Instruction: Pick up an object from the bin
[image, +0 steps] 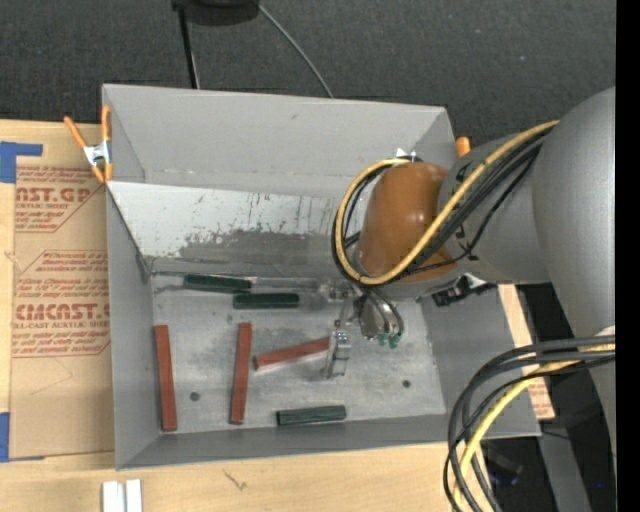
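My gripper (339, 354) is low in the bin's right half, under the orange wrist cover. It is at the right end of a red-brown flat stick (290, 354) that lies nearly level on the floor, tilted slightly up to the right. Whether it touches or holds that stick I cannot tell. A dark green stick (311, 415) lies just below, near the front wall. Left of the gripper, another red-brown stick (240, 373) stands almost upright in the view.
A third red-brown stick (165, 378) lies along the left wall. Two dark green sticks (266, 298) (216, 283) lie by the back wall's foot. The arm and its yellow-black cables cover the bin's right side.
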